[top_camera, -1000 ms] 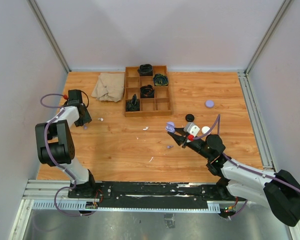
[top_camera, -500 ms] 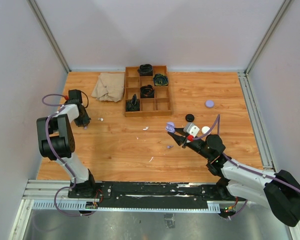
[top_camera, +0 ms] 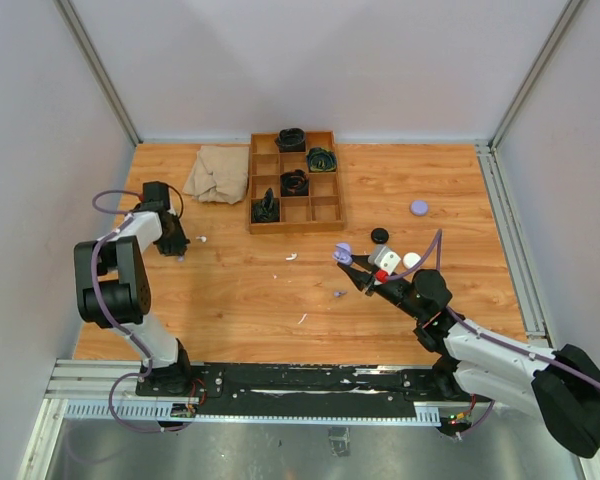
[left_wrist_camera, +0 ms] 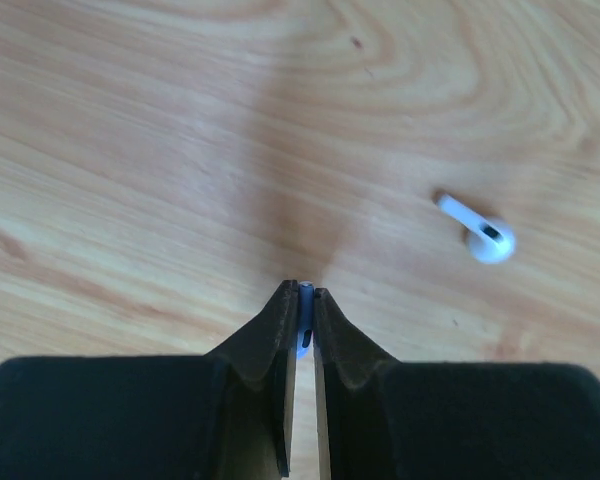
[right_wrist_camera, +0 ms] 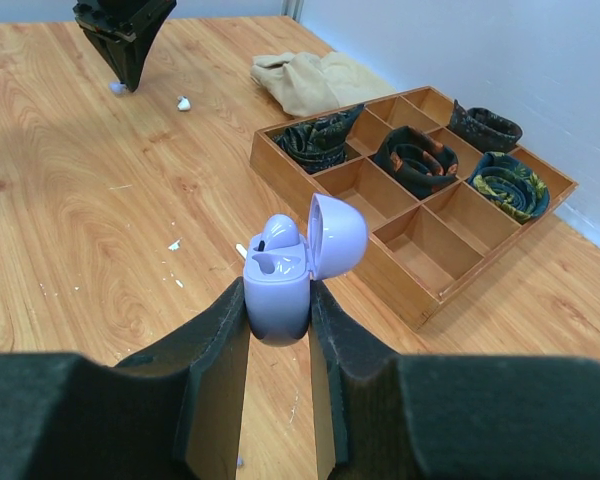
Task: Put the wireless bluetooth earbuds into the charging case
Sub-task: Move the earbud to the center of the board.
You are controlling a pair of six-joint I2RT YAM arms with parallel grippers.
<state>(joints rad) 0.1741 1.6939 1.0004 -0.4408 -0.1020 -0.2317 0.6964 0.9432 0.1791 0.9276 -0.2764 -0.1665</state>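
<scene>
Pickup step: at lower centre the left gripper is pinched tight on a lilac earbud, which it must next carry to the open case clamped in the right gripper.

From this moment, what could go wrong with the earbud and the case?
The left gripper pinches the small earbud only at its very fingertips, so it may slip out when lifted.
The white earbud lies loose nearby; a sideways move might knock it away.
The right gripper holds the open case by its base; a bud released slightly off its slot may bounce out.
</scene>
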